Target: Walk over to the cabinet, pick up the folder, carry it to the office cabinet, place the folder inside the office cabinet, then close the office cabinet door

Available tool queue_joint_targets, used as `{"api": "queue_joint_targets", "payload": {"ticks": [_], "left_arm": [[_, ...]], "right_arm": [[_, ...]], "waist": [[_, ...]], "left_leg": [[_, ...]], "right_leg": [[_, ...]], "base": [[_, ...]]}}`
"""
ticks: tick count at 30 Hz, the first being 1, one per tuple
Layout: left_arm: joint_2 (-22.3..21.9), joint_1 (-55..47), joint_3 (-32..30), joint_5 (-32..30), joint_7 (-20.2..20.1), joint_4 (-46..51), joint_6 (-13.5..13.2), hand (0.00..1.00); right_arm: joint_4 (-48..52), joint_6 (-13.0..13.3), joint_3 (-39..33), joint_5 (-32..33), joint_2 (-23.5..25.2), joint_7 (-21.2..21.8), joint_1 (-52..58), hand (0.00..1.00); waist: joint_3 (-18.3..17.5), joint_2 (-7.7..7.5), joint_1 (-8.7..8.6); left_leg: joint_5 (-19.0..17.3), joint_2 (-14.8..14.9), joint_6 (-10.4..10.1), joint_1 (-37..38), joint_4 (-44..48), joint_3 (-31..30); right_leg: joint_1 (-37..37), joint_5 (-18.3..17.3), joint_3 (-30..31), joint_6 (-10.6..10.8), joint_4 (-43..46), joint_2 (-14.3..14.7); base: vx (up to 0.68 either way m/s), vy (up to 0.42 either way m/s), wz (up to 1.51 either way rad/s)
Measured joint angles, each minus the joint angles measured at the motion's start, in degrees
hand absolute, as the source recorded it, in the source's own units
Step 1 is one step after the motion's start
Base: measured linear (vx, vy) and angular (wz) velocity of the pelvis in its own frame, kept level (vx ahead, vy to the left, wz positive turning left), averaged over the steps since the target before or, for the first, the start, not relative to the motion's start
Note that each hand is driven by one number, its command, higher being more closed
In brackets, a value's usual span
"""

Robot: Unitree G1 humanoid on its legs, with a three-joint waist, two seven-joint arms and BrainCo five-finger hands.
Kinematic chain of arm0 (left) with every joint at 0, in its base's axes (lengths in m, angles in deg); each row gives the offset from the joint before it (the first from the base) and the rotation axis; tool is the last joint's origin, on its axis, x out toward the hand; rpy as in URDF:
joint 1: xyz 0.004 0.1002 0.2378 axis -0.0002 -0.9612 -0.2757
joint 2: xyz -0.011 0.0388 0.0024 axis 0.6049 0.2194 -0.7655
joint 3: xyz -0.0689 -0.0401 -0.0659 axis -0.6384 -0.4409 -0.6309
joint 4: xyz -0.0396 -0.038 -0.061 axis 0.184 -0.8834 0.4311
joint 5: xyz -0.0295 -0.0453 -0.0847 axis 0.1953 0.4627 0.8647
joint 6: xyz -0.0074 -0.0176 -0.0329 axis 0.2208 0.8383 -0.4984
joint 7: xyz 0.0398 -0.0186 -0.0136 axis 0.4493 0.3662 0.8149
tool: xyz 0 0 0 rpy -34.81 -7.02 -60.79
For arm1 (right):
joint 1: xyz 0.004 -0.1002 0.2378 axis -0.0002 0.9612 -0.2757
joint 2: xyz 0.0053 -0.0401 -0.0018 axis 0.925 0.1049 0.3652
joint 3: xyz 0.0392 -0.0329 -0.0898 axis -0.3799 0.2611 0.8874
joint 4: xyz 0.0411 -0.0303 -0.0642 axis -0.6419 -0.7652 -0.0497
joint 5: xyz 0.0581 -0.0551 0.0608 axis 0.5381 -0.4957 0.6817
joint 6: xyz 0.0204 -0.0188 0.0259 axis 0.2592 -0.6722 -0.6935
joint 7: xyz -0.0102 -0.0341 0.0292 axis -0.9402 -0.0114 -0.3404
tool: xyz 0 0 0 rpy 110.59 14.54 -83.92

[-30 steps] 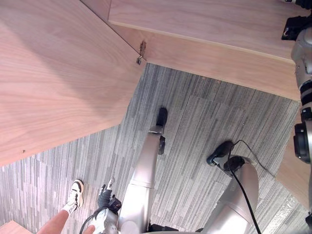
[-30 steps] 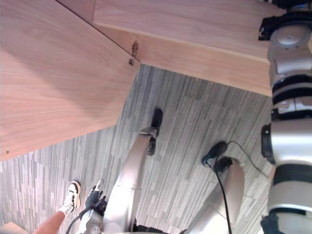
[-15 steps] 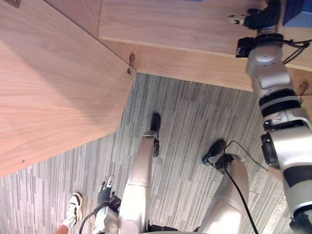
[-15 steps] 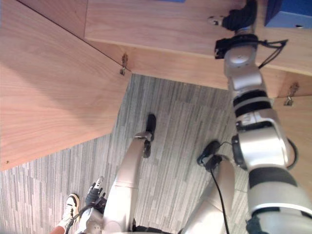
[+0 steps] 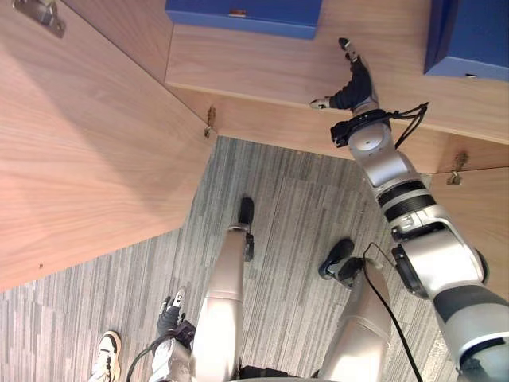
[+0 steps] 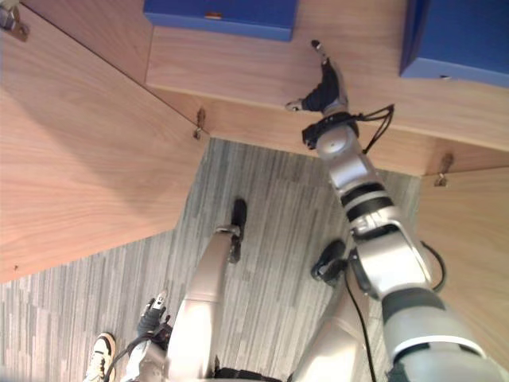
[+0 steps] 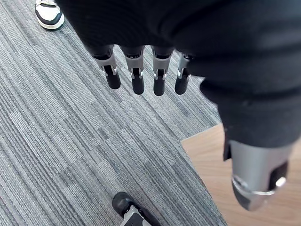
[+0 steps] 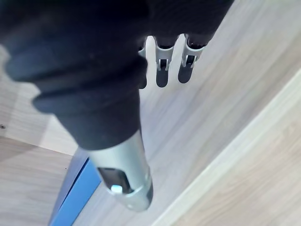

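**A:** What changed just now?

**B:** A second ago the right arm sat at the edge of the view. Now the right hand (image 5: 352, 83) is stretched out over the shelf (image 5: 262, 68). The head has tipped up too, so both blue folders now show on the shelf. The left folder (image 5: 242, 16) lies left of the hand and the right folder (image 5: 469, 36) lies right of it, both apart from it.

**A:** Is it holding anything?

**B:** No. Its fingers (image 8: 162, 70) are straight and empty above the bare shelf. I'd judge this is the reach, with no folder gripped yet, and I can't tell which folder it's going for.

**A:** What else is around?

**B:** Left of the shelf, the door (image 5: 87, 143) stands swung wide open. Well below the shelf, a person's shoe (image 5: 103, 354) rests on the floor (image 5: 294, 207). The left hand (image 5: 169, 318) hangs beside it, its fingers (image 7: 137, 80) loose and empty. Right of the shelf, a second door (image 5: 489, 199) is also open.

**A:** Is anything in the way?

**B:** Nothing lies between the hand and either folder. The open doors crowd both sides, though.
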Motion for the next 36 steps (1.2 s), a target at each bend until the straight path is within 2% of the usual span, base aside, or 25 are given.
{"api": "queue_joint_targets", "payload": {"ticks": [6, 11, 15, 24, 30, 36], "left_arm": [[2.2, -2.0, 0.0, -0.2, -0.9, -0.3, 0.0, 0.0], [2.9, -2.4, -0.7, -0.3, -1.1, -1.6, 0.0, 0.0], [3.6, -2.6, -1.4, -0.5, -1.4, -2.8, 0.0, 0.0], [3.6, -2.6, -2.4, -2.0, -1.5, -4.4, 0.0, 0.0], [3.5, -2.6, -2.8, -2.0, -1.5, -5.0, 0.0, 0.0], [3.3, -2.5, -3.3, -2.0, -1.4, -4.7, 0.0, 0.0]], "right_arm": [[7.6, 0.1, -0.3, -3.4, 1.0, 1.8, 8.0, 0.0], [8.8, 0.3, -4.4, -3.2, 1.4, 2.6, 12.3, 0.0], [10.9, 0.5, -8.2, -3.2, 1.3, 2.6, 15.3, 0.0], [9.8, 0.5, -12.2, -2.5, 0.8, 2.5, 15.4, 0.0], [5.4, 0.3, -16.1, 1.4, 0.7, 1.0, 10.1, 0.0], [1.3, 0.0, -19.9, 1.5, 0.3, -0.1, 5.9, 0.0]], "waist": [[0.2, -2.13, -1.51], [0.3, -2.83, -1.82], [0.3, -3.76, -2.94], [0.3, -3.99, -2.99], [0.3, -3.99, -3.18], [0.3, -3.98, -3.36]], "left_leg": [[-0.5, 1.6, 0.3, 3.3, -1.4, 1.7], [-1.6, 3.1, 0.7, 5.2, -1.0, 3.3], [-2.7, 4.0, 0.6, 5.3, 0.2, 3.6], [-4.2, 5.6, 0.5, 6.1, 1.8, 4.9], [-4.9, 5.8, 0.7, 5.7, 2.7, 5.8], [-4.9, 5.7, 0.8, 5.0, 2.7, 5.9]], "right_leg": [[3.4, 2.1, 0.3, -0.4, -4.4, 1.8], [4.5, 3.4, 1.7, -0.6, -6.1, 3.2], [4.6, 3.4, 2.3, -0.6, -6.2, 4.0], [4.5, 3.5, 3.8, -0.7, -6.1, 5.4], [3.2, 3.5, 4.9, -0.6, -5.5, 5.3], [2.6, 3.5, 4.9, -0.6, -5.5, 5.2]], "base": [[0.04, 0.05, -0.18], [0.03, 0.048, -0.22], [0.01, 0.051, -0.16], [0.01, 0.041, -0.12], [0.01, 0.041, -0.06], [0.01, 0.042, 0.0]]}}
